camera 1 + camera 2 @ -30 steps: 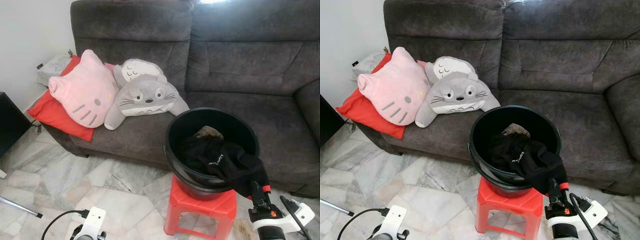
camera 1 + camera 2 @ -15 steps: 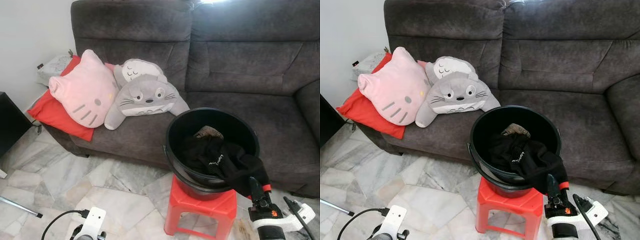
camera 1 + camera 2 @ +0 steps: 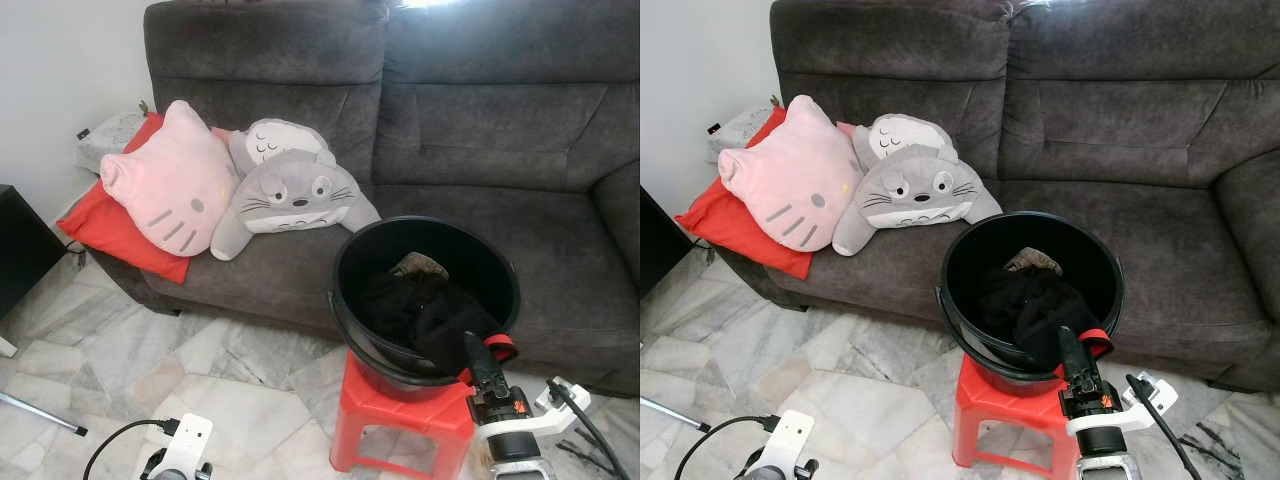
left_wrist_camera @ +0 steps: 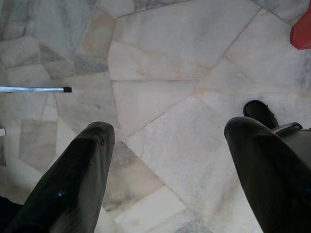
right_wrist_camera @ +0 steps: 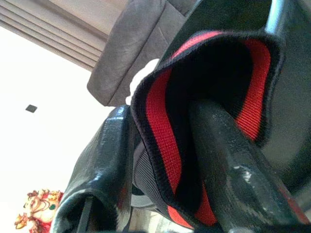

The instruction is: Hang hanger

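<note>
No hanger can be made out; what the right gripper (image 3: pixel 1072 345) has is a black garment (image 3: pixel 425 310) with a red-banded cuff (image 5: pixel 209 111), lying in a black bucket (image 3: pixel 352 262) and spilling over its near rim. In the right wrist view the two black fingers (image 5: pixel 104 160) are pinched on that cuff, one inside the fold and one outside, cloth between them. Right gripper sits at the bucket's near rim, pointing up into it. A tan piece of cloth (image 3: pixel 417 265) lies at the back of the bucket, touching the black garment. Bucket stands on a red plastic stool (image 3: pixel 400 425) on a marble floor (image 3: pixel 120 350), just in front of a dark grey sofa (image 3: pixel 480 130). On the sofa's left seat: pink cat cushion (image 3: pixel 170 190) leaning on a red cushion (image 3: pixel 105 235), grey plush cushion (image 3: pixel 290 190) beside it, touching. Left gripper (image 4: pixel 165 165) hangs low over the floor, fingers (image 4: pixel 73 179) spread wide apart, nothing between them. The right gripper's white camera mount is right of the stool
</note>
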Robot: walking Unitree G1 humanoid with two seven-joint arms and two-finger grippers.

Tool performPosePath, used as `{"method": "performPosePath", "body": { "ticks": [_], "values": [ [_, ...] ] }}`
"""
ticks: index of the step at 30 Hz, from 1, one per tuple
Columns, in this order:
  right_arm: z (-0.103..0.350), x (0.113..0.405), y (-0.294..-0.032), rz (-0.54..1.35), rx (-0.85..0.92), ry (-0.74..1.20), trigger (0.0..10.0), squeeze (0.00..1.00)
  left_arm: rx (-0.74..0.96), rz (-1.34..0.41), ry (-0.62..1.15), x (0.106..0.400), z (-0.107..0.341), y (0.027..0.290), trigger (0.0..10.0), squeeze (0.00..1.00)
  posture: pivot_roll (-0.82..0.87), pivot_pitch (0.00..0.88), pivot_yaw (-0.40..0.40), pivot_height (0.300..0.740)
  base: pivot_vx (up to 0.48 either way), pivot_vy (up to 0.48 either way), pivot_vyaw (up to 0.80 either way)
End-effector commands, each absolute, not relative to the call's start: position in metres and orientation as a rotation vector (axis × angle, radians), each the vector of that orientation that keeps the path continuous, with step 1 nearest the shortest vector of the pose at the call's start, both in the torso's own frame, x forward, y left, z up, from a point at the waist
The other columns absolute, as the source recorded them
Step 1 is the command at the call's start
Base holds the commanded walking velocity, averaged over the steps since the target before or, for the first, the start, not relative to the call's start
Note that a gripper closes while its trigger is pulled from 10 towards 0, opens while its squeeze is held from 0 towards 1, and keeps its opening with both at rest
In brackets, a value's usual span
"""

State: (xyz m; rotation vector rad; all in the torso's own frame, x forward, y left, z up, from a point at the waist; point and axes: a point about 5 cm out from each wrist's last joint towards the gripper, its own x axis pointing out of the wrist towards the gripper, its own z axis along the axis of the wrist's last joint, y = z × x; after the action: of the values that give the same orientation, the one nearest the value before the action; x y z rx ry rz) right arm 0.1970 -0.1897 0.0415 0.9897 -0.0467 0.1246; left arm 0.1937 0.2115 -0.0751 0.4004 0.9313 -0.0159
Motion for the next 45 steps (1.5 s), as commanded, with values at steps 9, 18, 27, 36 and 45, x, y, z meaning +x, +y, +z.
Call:
{"method": "performPosePath", "body": {
  "ticks": [9, 18, 27, 36, 45],
  "values": [
    [0.032, 0.198, -0.19, 0.047, 0.985, -0.024, 10.0, 0.0, 0.421, -0.016, 0.932, 0.194, -0.074, 0.217, 10.0, 0.0, -0.28, 0.0, 0.129, 0.74, 0.0, 0.0, 0.0],
    [0.049, 0.211, -0.195, 0.056, 1.005, -0.099, 10.0, 0.0, 0.422, -0.011, 0.93, 0.194, -0.074, 0.217, 10.0, 0.0, -0.28, 0.0, 0.129, 0.74, 0.0, 0.0, 0.0],
    [0.067, 0.223, -0.21, -0.043, 0.971, -0.146, 10.0, 0.0, 0.421, -0.011, 0.93, 0.194, -0.074, 0.217, 10.0, 0.0, -0.28, 0.0, 0.133, 0.74, 0.0, 0.0, 0.0],
    [0.071, 0.231, -0.211, -0.069, 0.919, -0.068, 9.5, 0.0, 0.414, -0.021, 0.932, 0.194, -0.074, 0.217, 10.0, 0.0, -0.28, 0.0, 0.133, 0.74, 0.0, 0.0, 0.0],
    [0.072, 0.235, -0.205, -0.062, 0.915, -0.032, 0.0, 0.0, 0.408, -0.024, 0.937, 0.194, -0.074, 0.216, 10.0, 0.0, -0.28, 0.0, 0.132, 0.74, 0.0, 0.0, 0.0]
  ]
}}
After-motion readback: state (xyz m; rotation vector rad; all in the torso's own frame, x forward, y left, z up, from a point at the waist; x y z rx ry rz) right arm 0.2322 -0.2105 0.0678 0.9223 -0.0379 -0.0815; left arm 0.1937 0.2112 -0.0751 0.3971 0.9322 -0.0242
